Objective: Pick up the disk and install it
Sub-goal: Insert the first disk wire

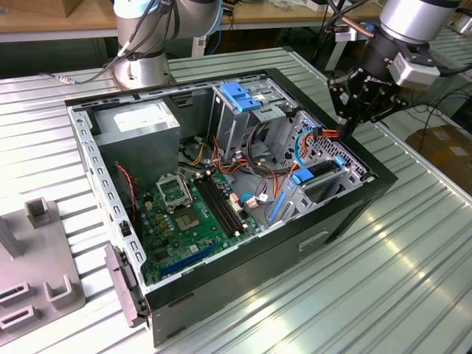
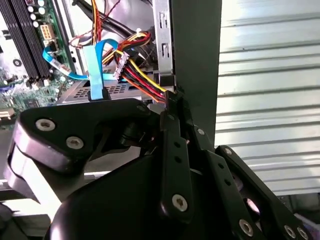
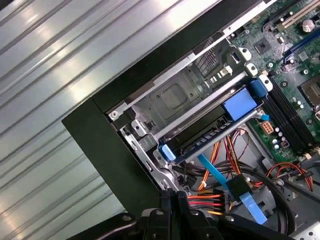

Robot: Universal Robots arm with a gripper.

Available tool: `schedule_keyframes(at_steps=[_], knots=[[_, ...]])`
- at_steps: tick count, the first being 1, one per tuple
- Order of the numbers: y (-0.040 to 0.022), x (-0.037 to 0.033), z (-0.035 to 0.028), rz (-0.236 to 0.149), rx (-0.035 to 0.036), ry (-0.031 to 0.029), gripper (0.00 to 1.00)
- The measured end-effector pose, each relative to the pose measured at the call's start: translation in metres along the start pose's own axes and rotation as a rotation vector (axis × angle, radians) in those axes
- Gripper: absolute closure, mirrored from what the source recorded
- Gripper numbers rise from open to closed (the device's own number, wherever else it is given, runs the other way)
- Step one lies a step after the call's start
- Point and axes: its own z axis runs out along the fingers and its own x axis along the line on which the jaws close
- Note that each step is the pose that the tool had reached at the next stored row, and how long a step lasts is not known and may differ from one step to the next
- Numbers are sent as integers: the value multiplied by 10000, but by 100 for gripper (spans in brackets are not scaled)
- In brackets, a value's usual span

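Looks late in the install: disk (image 3: pixel 202 141) sits in its bay by the case (image 3: pixel 100 130) corner. Hovers there, gripper (image 1: pixel 346 129) closed on the cables, holding them.

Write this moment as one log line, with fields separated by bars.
gripper: at case corner, holding cables | disk: in bay inside case

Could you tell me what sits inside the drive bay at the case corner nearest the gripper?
The disk sits in the bay, its blue frame and a dark edge showing. Metal sides flank it, leaving its top open. The gripper holds the cables.
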Motion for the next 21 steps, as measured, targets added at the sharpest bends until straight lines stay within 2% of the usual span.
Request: schedule_keyframes(at_steps=[3,7,11,13,17,19,21], knots=[[0,0,1,435,-19,13,83],[0,0,3,1257,-53,34,83],[0,0,4,1899,-76,48,83],[10,-15,2,1971,-79,51,83],[90,-118,-2,1992,-78,49,83],[92,-120,0,2209,-85,54,83],[92,-121,5,2909,-112,70,83]])
